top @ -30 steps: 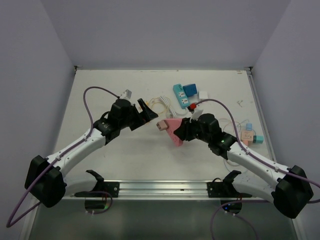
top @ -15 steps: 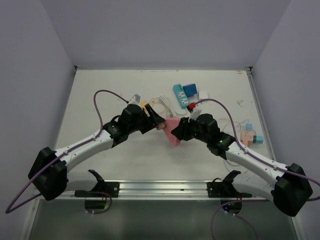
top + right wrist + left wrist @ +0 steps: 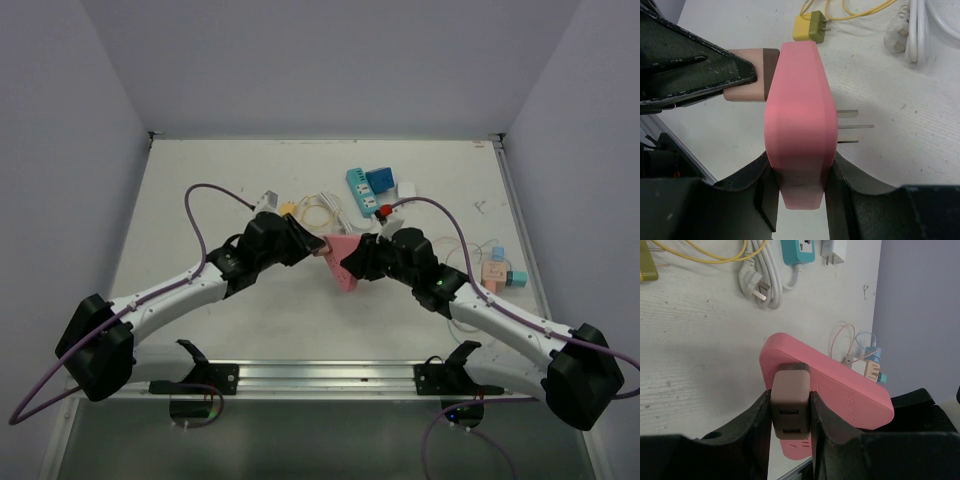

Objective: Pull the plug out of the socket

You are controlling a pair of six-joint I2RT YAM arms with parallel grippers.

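Note:
A pink socket block [image 3: 347,266] is held above the table with my right gripper [image 3: 362,262] shut on its lower end [image 3: 799,115]. A brown-beige plug [image 3: 322,250] with two USB ports sits in the socket's left face [image 3: 791,400]. My left gripper [image 3: 790,407] is shut on this plug, one finger pressed on each side. In the right wrist view the plug [image 3: 747,90] juts left from the socket, and metal prongs [image 3: 852,126] stick out of the socket's right side. The right gripper [image 3: 799,175] clamps the pink body.
Behind the arms lie a teal power strip [image 3: 362,190], a blue adapter [image 3: 380,179], a white cable with plug [image 3: 762,285] and a yellow plug with cord [image 3: 811,27]. Small coloured blocks with thin wires [image 3: 497,272] lie at the right. A metal rail [image 3: 320,377] runs along the near edge.
My left arm swung right to the socket and its open gripper closed on the plug. The right gripper kept hold of the pink socket, barely shifting.

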